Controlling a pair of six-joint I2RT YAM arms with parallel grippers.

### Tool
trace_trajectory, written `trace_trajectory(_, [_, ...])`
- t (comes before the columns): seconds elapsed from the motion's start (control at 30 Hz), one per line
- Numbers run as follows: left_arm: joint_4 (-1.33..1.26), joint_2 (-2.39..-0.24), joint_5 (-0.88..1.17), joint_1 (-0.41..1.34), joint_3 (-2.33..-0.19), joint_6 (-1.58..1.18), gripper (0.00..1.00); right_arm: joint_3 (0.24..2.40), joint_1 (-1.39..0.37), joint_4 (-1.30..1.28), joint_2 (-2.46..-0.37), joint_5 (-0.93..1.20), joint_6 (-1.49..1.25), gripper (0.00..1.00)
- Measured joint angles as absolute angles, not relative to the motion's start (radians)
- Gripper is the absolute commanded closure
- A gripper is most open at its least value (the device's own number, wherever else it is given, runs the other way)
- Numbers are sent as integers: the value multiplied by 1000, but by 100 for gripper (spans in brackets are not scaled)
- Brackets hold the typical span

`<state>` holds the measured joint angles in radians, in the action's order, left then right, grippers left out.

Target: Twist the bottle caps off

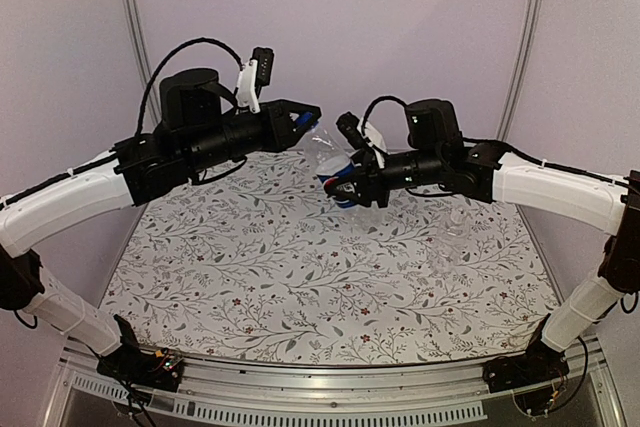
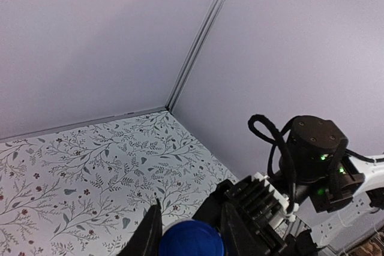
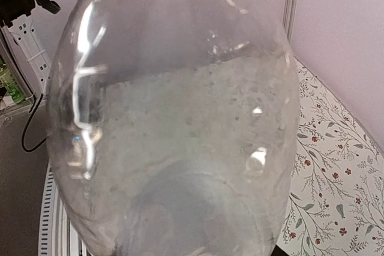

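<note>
The left gripper (image 1: 303, 123) is pinched on the bright blue cap (image 2: 192, 239). In its wrist view the cap's round top sits snug between the two dark fingers (image 2: 148, 235) at the bottom edge of the frame. From overhead, the clear neck of the Pepsi bottle (image 1: 326, 155) runs from that cap down and to the right, with the bottle held tilted in the air above the table. Whether the cap is still threaded on the neck or already loose cannot be told. The right gripper (image 1: 345, 185) is clamped round the lower body of the bottle, where bits of the blue label (image 1: 333, 177) show between its black parts. The right wrist camera sees mostly the bottle's clear curved wall (beaded with droplets and filling most of the frame), so that view hides the fingers themselves. Both arms reach inward from the sides and meet near the middle of the far half of the table. Under them lies a floral-patterned cloth (image 1: 320, 277), with pale lilac walls (image 1: 400, 17) behind and a metal rail (image 1: 330, 387) along the near edge.
</note>
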<state>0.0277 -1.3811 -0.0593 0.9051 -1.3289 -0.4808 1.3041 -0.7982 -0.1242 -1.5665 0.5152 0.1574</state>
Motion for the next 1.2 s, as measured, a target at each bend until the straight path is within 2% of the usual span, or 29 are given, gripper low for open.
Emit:
trace_trajectory(0.13, [-9,-1370,-41,905,-1308,-453,47,1304,-797,-124,-1567,558,159,59])
trace_trajectory(0.23, [-49,-1339,-1,899,-1262,-391,31,1304,-797,-139,-1567,620,161,59])
trace_trajectory(0.33, [-81,-1320,80,886,-1252,-340,19,1304,-796,-156,-1567,697,170,58])
trace_trajectory(0.47, [-106,-1303,197,867,-1252,-282,12,1304,-796,-167,-1573,794,180,58])
trace_trajectory(0.83, [-134,-1299,608,778,-1252,-228,11,1309,-796,-180,-1585,992,188,58])
trace_trajectory(0.87, [-160,-1301,696,762,-1251,-236,14,1314,-796,-181,-1588,1018,188,58])
trace_trajectory(1.2, [-250,-1384,870,751,-1252,-303,32,1318,-796,-184,-1594,1069,188,58])
